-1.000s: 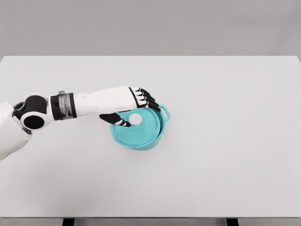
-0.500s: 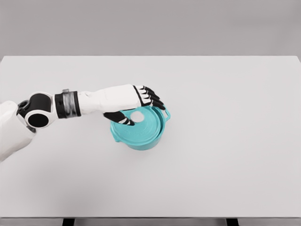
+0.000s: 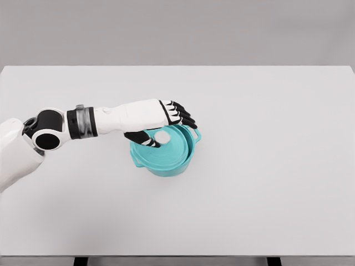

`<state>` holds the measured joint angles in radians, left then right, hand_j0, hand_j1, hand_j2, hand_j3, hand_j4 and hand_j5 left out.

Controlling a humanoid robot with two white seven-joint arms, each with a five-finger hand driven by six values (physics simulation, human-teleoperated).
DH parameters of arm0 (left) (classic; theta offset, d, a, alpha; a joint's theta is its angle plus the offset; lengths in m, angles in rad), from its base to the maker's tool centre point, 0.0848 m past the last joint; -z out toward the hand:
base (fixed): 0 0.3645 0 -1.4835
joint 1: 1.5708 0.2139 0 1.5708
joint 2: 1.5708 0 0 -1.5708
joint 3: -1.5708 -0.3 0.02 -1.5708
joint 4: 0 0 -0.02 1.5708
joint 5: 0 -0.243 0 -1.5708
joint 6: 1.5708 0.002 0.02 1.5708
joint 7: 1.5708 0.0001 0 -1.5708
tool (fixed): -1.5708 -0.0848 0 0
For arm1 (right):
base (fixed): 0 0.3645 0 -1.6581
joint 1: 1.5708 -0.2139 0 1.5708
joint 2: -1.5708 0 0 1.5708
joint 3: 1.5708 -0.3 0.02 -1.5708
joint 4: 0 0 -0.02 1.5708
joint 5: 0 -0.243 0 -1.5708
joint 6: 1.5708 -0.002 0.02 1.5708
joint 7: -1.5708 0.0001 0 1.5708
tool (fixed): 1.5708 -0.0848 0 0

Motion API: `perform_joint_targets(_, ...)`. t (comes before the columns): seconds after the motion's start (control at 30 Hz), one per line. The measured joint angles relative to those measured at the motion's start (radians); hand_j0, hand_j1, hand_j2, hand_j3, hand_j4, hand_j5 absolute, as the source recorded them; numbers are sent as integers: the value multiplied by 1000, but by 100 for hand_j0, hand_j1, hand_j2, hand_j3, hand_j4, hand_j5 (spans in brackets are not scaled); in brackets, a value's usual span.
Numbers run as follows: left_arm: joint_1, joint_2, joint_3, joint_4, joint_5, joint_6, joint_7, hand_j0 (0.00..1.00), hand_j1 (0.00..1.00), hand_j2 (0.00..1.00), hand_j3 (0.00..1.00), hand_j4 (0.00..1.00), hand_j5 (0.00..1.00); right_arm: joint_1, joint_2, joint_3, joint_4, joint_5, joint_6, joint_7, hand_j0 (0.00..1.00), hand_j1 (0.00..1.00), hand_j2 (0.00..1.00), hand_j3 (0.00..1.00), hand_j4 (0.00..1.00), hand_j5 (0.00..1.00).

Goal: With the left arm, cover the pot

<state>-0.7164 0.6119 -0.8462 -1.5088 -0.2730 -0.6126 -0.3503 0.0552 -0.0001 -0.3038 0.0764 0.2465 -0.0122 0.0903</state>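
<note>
I see only the white table [image 3: 266, 183] around the teal pot [image 3: 164, 160], which sits left of the table's centre, with nothing in the arm's path. My left hand [image 3: 161, 124] hangs over the teal lid [image 3: 169, 147], fingers curled about its white knob [image 3: 162, 135], though I can't tell whether they touch it. The lid lies on the pot, a little to the left, leaving a strip of its inside showing at the right.

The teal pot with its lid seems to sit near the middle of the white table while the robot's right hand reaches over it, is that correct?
Not quite: the head view shows the left hand, its arm entering from the picture's left, over the lid of the teal pot on the white table. No right arm is in view.
</note>
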Motion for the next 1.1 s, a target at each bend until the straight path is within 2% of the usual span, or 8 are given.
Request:
perform_joint_targets(0.27, 3, 7, 3, -2, 0, 0, 0, 100, 100, 100, 100, 100, 100, 0, 0, 0, 0, 0, 0, 0, 100, 100, 100, 100, 100, 100)
perform_joint_targets(1.1, 3, 33, 1, 0, 0, 0, 1, 100, 100, 100, 100, 100, 100, 0, 0, 0, 0, 0, 0, 0, 100, 100, 100, 100, 100, 100)
